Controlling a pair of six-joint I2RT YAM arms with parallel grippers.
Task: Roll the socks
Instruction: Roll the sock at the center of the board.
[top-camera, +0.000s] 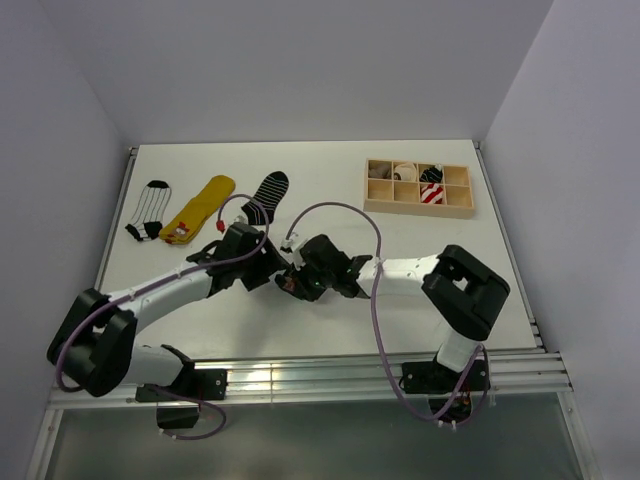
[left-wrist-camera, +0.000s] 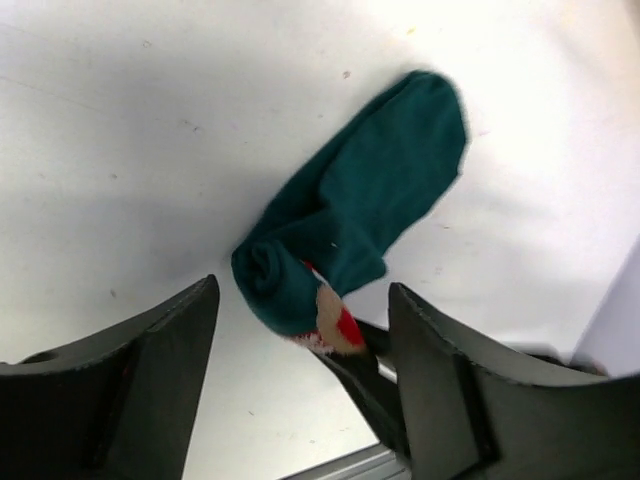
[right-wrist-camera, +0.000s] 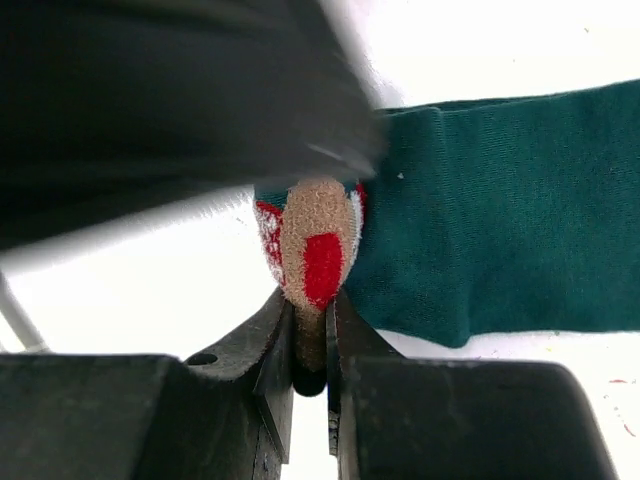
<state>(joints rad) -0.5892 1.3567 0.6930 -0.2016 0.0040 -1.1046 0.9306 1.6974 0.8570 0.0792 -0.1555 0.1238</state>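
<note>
A dark green sock (left-wrist-camera: 372, 195) lies flat on the white table, its near end rolled into a small coil (left-wrist-camera: 268, 275). A tan and red figure patch (right-wrist-camera: 315, 240) sticks out of the coil. My right gripper (right-wrist-camera: 310, 300) is shut on that patch, and its dark fingers (left-wrist-camera: 372, 385) show under the coil in the left wrist view. My left gripper (left-wrist-camera: 303, 292) stands open around the coil, its fingers apart from the fabric. In the top view both grippers, left (top-camera: 270, 266) and right (top-camera: 299, 281), meet at the table's middle and hide most of the sock.
Three flat socks lie at the back left: a white one with black stripes (top-camera: 149, 211), a yellow one (top-camera: 201, 208), a black one with thin white stripes (top-camera: 268, 192). A wooden compartment box (top-camera: 457, 207) at the back right holds rolled socks, one red-and-white striped (top-camera: 432, 194).
</note>
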